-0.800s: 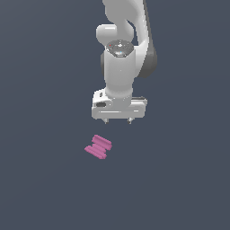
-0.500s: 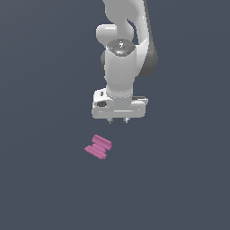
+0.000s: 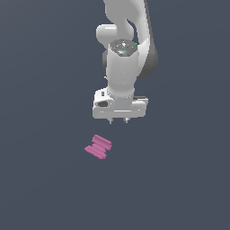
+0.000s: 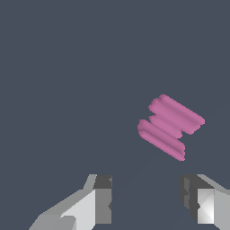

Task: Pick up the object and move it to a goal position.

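Object (image 3: 98, 147): small magenta block, ridged, built like flat bars stacked with a narrower waist; matte, no markings. Lies flat on the plain dark grey bench (image 3: 45, 188), tilted diagonally. Pincer (image 3: 118, 120): glossy white housing, short dark fingertips (image 4: 103, 200), jaws spread apart, nothing between them. It hangs above the bench, off toward the exterior view's right of the block, not touching it.
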Robot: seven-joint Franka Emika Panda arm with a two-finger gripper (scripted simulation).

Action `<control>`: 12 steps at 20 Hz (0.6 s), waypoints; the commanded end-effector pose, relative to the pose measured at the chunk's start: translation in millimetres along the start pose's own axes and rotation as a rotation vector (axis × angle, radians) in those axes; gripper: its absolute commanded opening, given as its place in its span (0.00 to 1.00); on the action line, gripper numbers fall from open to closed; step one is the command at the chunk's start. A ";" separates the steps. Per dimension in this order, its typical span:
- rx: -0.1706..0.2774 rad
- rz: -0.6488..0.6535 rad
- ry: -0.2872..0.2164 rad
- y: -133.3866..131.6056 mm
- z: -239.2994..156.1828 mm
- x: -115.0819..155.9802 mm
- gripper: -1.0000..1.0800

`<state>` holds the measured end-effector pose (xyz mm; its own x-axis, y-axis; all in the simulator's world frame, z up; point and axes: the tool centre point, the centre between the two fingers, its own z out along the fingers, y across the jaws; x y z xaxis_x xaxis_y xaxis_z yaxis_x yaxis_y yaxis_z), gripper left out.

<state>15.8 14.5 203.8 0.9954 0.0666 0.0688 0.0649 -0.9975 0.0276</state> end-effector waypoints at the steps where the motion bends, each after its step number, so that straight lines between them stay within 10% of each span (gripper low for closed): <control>1: -0.013 -0.013 -0.006 0.7 4.0 -0.4 0.62; 12: -0.148 -0.148 -0.065 9.9 41.0 -3.4 0.62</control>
<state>16.0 5.3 169.7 0.9831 0.1830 0.0035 0.1802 -0.9714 0.1546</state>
